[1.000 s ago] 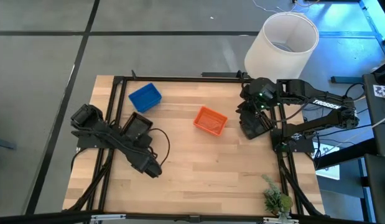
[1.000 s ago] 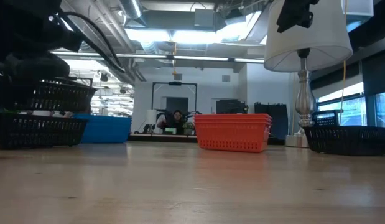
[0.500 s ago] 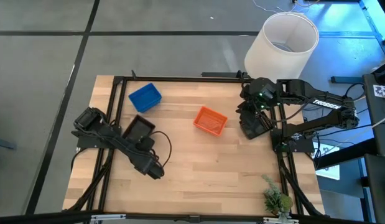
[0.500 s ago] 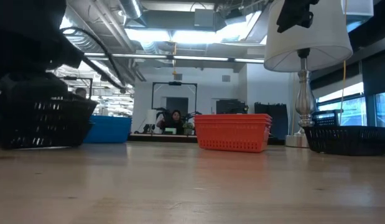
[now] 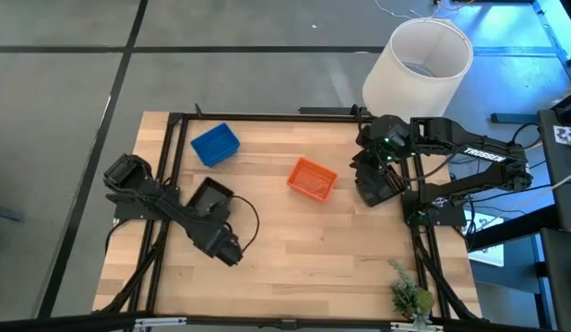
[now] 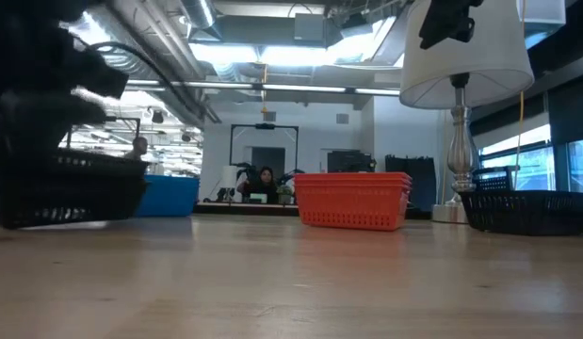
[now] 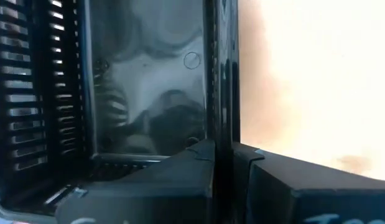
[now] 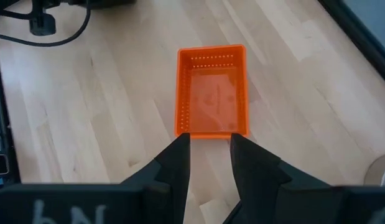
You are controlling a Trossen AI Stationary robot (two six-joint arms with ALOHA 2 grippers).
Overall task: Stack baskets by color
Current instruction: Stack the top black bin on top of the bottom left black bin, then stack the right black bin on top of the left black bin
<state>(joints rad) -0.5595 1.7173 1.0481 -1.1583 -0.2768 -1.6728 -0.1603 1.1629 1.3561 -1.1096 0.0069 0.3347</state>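
My left gripper (image 5: 211, 218) is shut on a black basket (image 5: 208, 195) at the table's left. In the low view this basket (image 6: 70, 168) sits low on a second black basket (image 6: 56, 202) that stands on the table. A blue basket (image 5: 215, 145) rests at the far left and an orange basket (image 5: 312, 178) in the middle. A third black basket (image 5: 373, 184) lies at the right, under my right arm. My right gripper (image 8: 209, 155) hangs open above the table, with the orange basket (image 8: 212, 91) ahead of it. My left gripper pinches one upright side wall (image 7: 221, 93) of the black basket close to a corner, with one finger (image 7: 192, 165) inside the basket and the other (image 7: 257, 171) outside. The fingers slant steeply down from the table's left side. The basket sits on the black basket below it.
A white lampshade (image 5: 419, 60) stands beyond the table's far right corner. A small green plant (image 5: 410, 297) sits at the near right corner. Bare wood lies between the orange basket and the near edge. A person shows far off in the room (image 6: 267, 181).
My left gripper has tipped further downward and sunk a little, still shut. The black basket it holds, earlier hanging tilted above the one on the table, has come down onto it. My right arm has kept still.
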